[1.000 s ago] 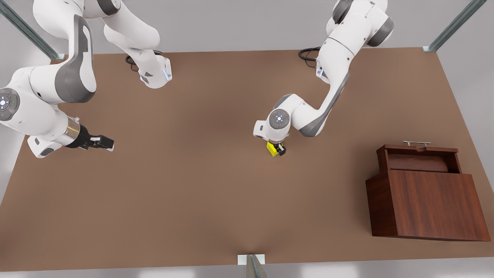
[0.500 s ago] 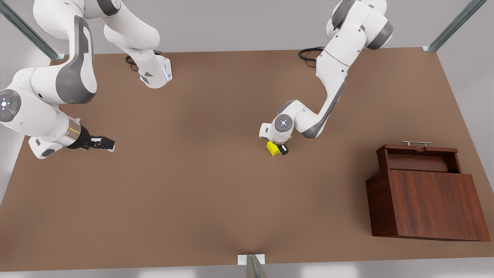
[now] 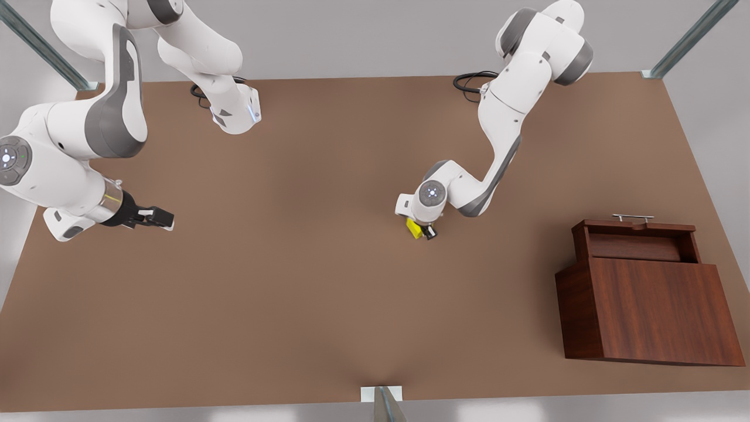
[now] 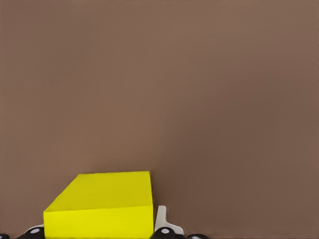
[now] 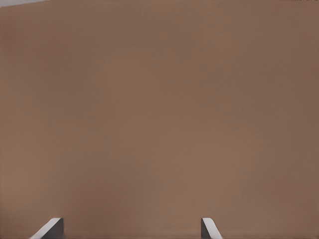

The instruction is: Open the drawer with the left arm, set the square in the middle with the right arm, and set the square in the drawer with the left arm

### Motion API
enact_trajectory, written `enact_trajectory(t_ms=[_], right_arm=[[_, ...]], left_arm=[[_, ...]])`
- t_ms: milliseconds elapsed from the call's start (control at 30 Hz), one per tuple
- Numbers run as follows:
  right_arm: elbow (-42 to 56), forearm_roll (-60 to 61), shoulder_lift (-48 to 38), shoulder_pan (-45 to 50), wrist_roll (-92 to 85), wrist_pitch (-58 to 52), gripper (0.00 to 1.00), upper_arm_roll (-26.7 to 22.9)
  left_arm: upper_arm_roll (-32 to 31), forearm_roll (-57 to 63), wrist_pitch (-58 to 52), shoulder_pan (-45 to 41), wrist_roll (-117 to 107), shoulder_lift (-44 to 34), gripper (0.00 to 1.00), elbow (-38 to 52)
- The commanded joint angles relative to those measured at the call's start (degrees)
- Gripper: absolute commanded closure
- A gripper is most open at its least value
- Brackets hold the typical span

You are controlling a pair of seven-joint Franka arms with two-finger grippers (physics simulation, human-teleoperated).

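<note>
The brown counter (image 3: 304, 293) carried the wood-grain cabinet (image 3: 650, 310) at the front view's right, and its drawer (image 3: 636, 243) stood pulled out, so the opening looked done. The square (image 3: 415, 229) lay in the middle of the counter between the fingers of the left hand (image 3: 423, 230), which bracketed it closely, though I could not tell whether they pinched it; carrying it into the drawer was left. The right hand (image 3: 157, 218) waited open, well apart at the front view's left, and no writing could be read.

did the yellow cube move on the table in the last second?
No. The yellow cube sits at the same spot relative to the cabinet in the front view; the left tool has come lower onto it.
</note>
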Motion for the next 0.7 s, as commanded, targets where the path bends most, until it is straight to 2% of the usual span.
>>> enact_trajectory(t_ms=[0,167,367,433,467,500,533,667], right_arm=[[0.0,0.0,0.0,0.1,0.0,0.0,0.0,0.0],[-0.1,0.0,0.0,0.1,0.0,0.0,0.0,0.0],[-0.1,0.0,0.0,0.0,0.0,0.3,0.0,0.0],[-0.1,0.0,0.0,0.0,0.0,0.3,0.0,0.0],[-0.1,0.0,-0.1,0.0,0.0,0.3,0.0,0.0],[0.0,0.0,0.0,-0.1,0.0,0.2,0.0,0.0],[0.0,0.0,-0.1,-0.1,0.0,0.3,0.0,0.0],[-0.1,0.0,0.0,0.0,0.0,0.3,0.0,0.0]], left_arm=[[0.0,-1.8,-0.1,0.1,0.1,0.0,0.41,0.0],[0.0,-1.9,-0.2,0.2,-0.3,-0.2,0.4,0.1],[0.1,-2.3,-1.7,0.6,-3.2,-4.0,0.4,0.4],[2.9,-3.3,-16.6,0.9,-20.7,-13.5,0.39,1.8],[3.4,-3.3,-22.7,4.2,-30.8,-19.0,0.39,1.8],[4.3,-3.7,-29.0,10.5,-31.8,-24.0,0.39,2.5],[7.8,-5.8,-30.0,12.4,-31.6,-26.8,0.39,2.5],[9.2,-6.0,-28.7,23.4,-24.0,-27.6,0.39,4.6]])
